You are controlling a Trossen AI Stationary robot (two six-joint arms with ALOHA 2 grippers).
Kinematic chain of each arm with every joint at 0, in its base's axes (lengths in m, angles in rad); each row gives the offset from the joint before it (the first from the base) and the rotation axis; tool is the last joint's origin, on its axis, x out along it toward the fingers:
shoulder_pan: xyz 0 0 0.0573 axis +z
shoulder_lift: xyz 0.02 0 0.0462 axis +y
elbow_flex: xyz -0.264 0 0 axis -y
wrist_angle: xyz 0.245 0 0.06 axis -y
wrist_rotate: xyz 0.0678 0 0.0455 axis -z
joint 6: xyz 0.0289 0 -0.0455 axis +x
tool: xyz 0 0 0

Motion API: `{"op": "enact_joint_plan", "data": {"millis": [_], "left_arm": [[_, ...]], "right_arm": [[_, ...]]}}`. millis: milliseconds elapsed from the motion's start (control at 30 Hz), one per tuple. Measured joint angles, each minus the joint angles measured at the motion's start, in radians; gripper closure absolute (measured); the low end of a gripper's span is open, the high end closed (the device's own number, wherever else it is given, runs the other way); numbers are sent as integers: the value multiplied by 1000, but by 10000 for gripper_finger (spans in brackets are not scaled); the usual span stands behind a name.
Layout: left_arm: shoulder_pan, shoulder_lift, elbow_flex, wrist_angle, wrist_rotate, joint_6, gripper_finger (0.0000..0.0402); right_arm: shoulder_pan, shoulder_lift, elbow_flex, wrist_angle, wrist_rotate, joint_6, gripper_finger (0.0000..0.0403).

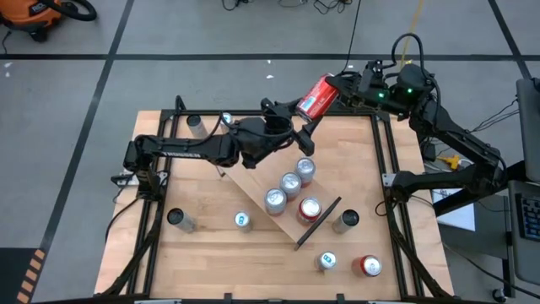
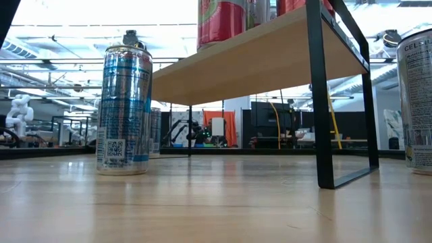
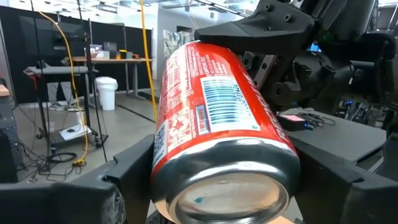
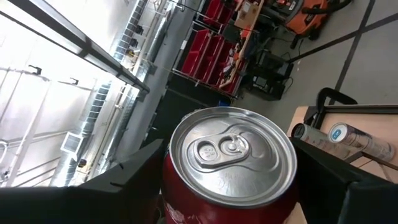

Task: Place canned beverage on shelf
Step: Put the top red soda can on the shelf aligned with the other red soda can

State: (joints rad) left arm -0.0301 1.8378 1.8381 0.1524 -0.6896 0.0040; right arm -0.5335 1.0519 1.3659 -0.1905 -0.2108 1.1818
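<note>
— Nearest?
— The red can [image 3: 217, 130], lying tilted between the left gripper [image 3: 211, 186]'s fingers [image 3: 124, 180], which flank its base. They clamp it.
— And the right gripper [image 4: 230, 180]?
— Its fingers [image 4: 134, 174] grip the can's top end, above the table [image 1: 211, 253]'s far edge.
— The shelf [image 1: 253, 181]?
— Mid-table, carrying four cans [image 1: 292, 183].

Dark jointed arms [image 1: 194, 148], black cables

Both grippers are met end to end — the left gripper [image 1: 309, 119] reached across, the right gripper [image 1: 336, 89] clamped.
</note>
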Motion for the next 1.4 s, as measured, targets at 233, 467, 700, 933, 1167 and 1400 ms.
{"op": "enact_joint_plan", "data": {"millis": [233, 467, 700, 933, 1167, 1400], "left_arm": [[-19, 0, 0, 18, -11, -54, 113], [-54, 0, 0, 171, 4, -92, 114], [-71, -2, 1, 279, 28, -224, 114], [-84, -2, 1, 355, 60, -330, 115], [-83, -1, 1, 371, 162, -470, 115], [-83, 0, 1, 387, 228, -574, 115]], "right_arm": [[-2, -2, 0, 16, -66, -15, 109], [-1, -25, 0, 133, -184, -110, 54], [-2, -25, 0, 273, -311, -201, 27], [-2, -26, 0, 330, -375, -338, 26], [-1, -27, 0, 375, -396, -428, 26], [-1, -26, 0, 447, -475, -465, 26]]}}
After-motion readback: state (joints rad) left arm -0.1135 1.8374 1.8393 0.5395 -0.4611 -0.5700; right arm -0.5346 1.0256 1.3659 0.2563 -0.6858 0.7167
